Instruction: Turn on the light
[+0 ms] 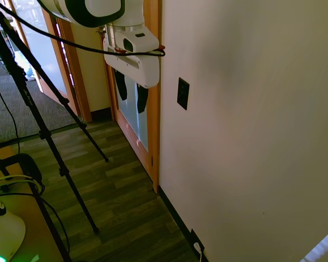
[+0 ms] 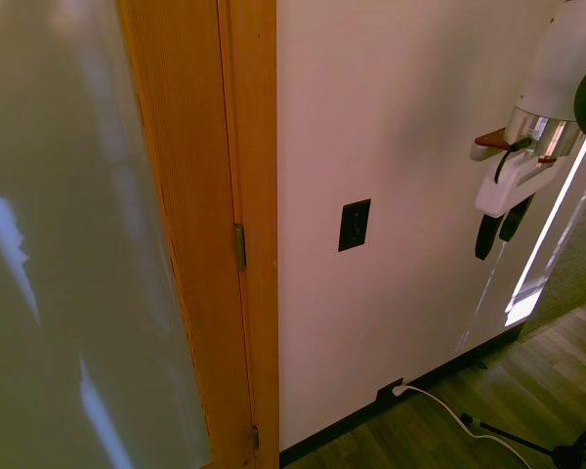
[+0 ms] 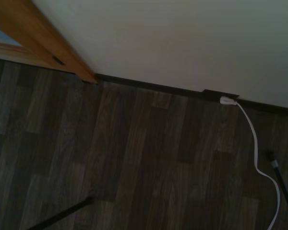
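Currently, going left to right in the first exterior view: the gripper (image 1: 130,94) is hanging in front of the wooden door frame (image 1: 153,109), fingers (image 1: 120,84) pointing down with a small gap between them, so it is sitting slightly open. It is holding nothing and touching nothing. Right of it, well apart, the switch (image 1: 182,93) is sitting on the white wall (image 1: 251,120), a small upright black plate at about the gripper's own height. Low down, a black outlet plate (image 1: 197,240) with a white plug (image 1: 197,248) is sitting at the baseboard. In the second exterior view the order is flipping: door frame (image 2: 200,234), switch (image 2: 354,225), then gripper (image 2: 498,230), again clear of the wall. The wrist view is showing dark wood floor (image 3: 134,158), the plug (image 3: 228,100) and its white cord (image 3: 257,153).
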Controlling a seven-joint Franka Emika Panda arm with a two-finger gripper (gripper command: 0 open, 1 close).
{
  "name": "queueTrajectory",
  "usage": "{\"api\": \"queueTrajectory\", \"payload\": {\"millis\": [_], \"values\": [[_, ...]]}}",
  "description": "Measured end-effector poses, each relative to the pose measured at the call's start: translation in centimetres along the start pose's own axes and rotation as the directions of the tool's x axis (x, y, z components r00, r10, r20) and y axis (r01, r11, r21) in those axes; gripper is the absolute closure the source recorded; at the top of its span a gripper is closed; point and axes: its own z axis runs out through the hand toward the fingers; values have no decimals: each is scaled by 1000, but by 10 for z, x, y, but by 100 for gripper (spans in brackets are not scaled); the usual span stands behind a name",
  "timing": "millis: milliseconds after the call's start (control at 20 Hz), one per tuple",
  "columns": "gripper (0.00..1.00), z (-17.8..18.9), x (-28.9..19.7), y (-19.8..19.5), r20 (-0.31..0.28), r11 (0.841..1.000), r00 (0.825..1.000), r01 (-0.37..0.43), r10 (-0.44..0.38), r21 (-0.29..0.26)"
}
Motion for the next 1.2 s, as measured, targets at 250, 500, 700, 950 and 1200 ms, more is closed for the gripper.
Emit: {"api": "queueTrajectory", "payload": {"millis": [250, 500, 700, 950, 1200], "values": [[0, -5, 6, -12, -24, 1000, 1000, 18, -18, 2], [0, 3, 23, -48, -61, 998, 997, 51, -49, 35], [0, 31, 30, -81, -142, 996, 990, 30, -19, 81], [0, 61, 33, -115, -205, 987, 976, -48, 80, 156], [0, 70, 40, -127, -241, 975, 958, -106, 153, 196]]}}
